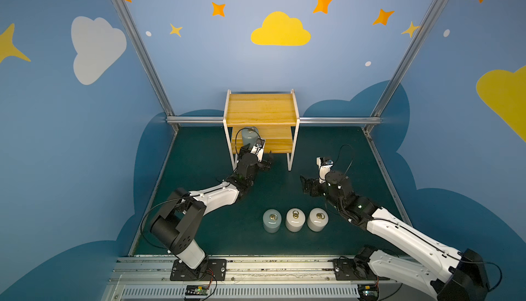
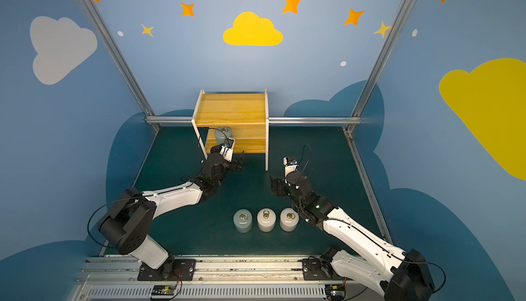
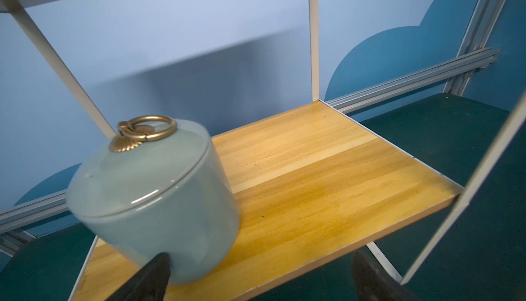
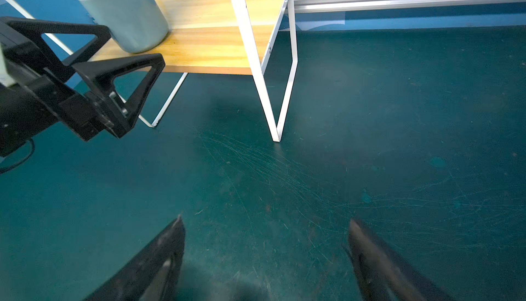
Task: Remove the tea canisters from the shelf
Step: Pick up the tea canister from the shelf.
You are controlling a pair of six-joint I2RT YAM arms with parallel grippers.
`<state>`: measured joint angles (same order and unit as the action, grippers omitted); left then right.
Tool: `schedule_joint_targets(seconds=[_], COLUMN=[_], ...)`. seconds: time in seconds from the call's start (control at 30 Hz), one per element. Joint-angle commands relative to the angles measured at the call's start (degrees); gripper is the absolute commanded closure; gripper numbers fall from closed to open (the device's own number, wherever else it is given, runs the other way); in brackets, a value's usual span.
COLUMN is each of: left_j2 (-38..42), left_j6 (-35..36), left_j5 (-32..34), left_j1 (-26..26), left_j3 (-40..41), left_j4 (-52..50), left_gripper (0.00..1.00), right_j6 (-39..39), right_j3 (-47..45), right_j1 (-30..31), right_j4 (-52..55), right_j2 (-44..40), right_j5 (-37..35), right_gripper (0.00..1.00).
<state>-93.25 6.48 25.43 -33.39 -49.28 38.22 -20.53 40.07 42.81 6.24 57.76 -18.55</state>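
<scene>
We find one grey-blue tea canister [image 3: 153,200] on the lower board of the shelf [image 1: 262,108], at its left end. The left gripper [image 3: 260,256] sits just before it, fingers spread, holding nothing. On the green mat [image 1: 216,237] stand a second grey-blue canister [image 1: 272,220], a middle white canister [image 1: 295,219] and an end white canister [image 1: 317,218]. The right gripper [image 4: 266,219] hangs above the mat with its fingers apart and empty.

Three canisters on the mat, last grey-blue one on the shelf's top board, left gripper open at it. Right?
No: the last grey-blue canister sits on the lower board of the shelf, as the left wrist view shows. The three canisters on the mat and the open left gripper are right.
</scene>
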Motion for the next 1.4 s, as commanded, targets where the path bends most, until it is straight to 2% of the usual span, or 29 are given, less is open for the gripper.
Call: schedule_joint_targets(seconds=[0.0,0.7,1.37], left_j2=[-1.03,-6.85,-11.89], left_j6=[0.59,-1.16,-1.71], left_j5=[1.64,-3.85,-8.05], left_j1=[1.24,7.06,10.31], left_j3=[-2.22,-7.43,-12.5], left_j4=[2.43,2.72,3.96], left_gripper=[0.0,0.0,0.01], right_j6=[0.27,-0.25,-0.73], right_j3=[0.62,1.4,1.67], right_j1=[-0.57,-2.64,-3.78], right_j4=[-0.33,-0.7,-1.14], right_j2=[0.33,2.79,4.38], right_j5=[0.48,2.41,3.69], right_gripper=[0.09,0.09,0.09])
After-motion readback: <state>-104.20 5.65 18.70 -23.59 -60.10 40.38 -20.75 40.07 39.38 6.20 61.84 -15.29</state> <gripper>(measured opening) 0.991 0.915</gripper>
